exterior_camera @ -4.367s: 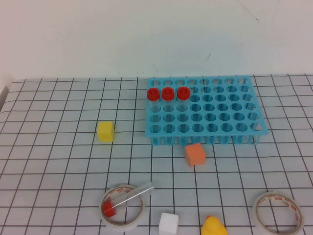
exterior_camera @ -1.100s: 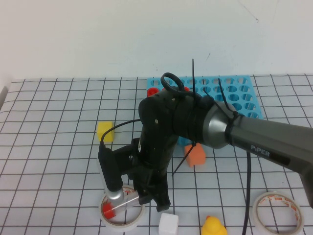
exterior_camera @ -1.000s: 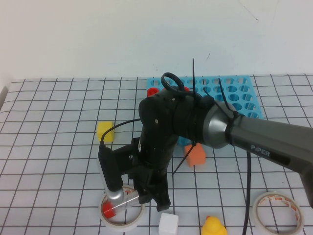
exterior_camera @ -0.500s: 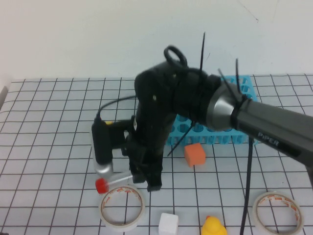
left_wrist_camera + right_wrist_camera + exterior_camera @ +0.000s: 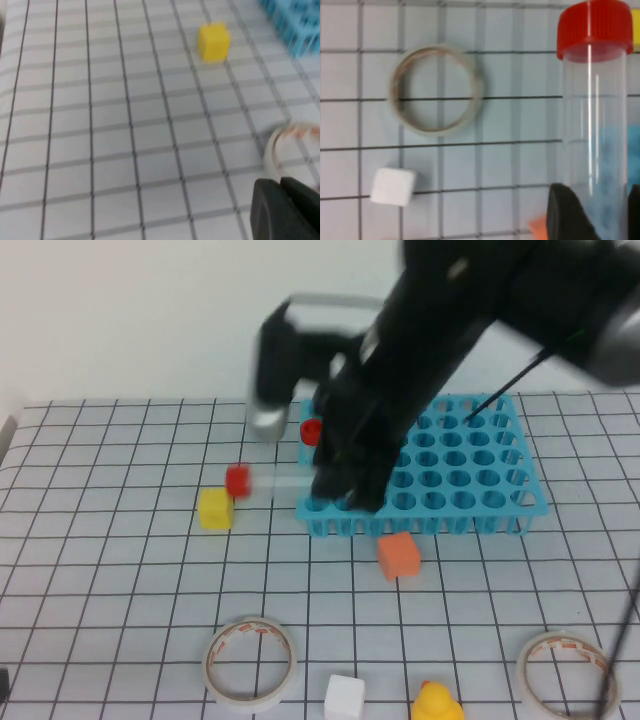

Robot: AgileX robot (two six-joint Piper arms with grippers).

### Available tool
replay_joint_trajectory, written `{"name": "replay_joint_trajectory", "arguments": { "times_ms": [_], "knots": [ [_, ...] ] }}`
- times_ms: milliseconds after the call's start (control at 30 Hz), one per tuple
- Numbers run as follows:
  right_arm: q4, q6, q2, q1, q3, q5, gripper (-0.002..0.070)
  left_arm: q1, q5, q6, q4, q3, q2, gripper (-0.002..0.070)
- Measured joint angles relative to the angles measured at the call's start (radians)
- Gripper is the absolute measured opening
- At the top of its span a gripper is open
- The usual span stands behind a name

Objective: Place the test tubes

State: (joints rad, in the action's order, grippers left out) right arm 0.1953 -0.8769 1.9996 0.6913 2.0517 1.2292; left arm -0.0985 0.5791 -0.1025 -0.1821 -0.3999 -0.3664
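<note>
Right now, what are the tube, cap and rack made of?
Clear glossy tube: plastic or glass, grid shows through. Red cap: opaque plastic. Blue rack: moulded plastic. The right gripper holds the tube beside the rack; left gripper, shut, is by a tape roll.

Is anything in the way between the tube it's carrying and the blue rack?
Nothing visible. The right gripper holds the test tube aloft beside the blue rack's left edge, open holes close by. The left gripper rests shut near a tape ring.
</note>
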Motion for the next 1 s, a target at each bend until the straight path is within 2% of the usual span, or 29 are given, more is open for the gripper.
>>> {"name": "replay_joint_trajectory", "arguments": {
  "times_ms": [167, 400, 567, 767, 867, 1000],
  "knots": [
    [0.020, 0.040, -0.153, -0.082, 0.000, 0.000, 0.0227, 0.000, -0.161, -0.047, -0.149, 0.000, 0.002, -0.0001],
    [0.103, 0.102, -0.369, -0.183, 0.000, 0.000, 0.0228, 0.000, -0.464, -0.211, -0.472, 0.000, 0.002, -0.0001],
    [0.136, 0.144, -0.460, -0.218, -0.028, 0.000, 0.0227, 0.000, -0.524, -0.261, -0.502, 0.000, -0.027, -0.0001],
    [0.142, 0.150, -0.582, -0.225, -0.255, 0.000, 0.0227, -0.042, -0.524, -0.299, -0.506, -0.064, -0.131, -0.0001],
    [0.152, 0.136, -0.650, -0.225, -0.415, -0.028, 0.0227, -0.104, -0.589, -0.307, -0.508, -0.082, -0.183, -0.0001],
    [0.181, 0.125, -0.779, -0.225, -0.664, -0.211, 0.0227, -0.231, -0.710, -0.309, -0.490, -0.082, -0.233, -0.0001]
  ]
}}
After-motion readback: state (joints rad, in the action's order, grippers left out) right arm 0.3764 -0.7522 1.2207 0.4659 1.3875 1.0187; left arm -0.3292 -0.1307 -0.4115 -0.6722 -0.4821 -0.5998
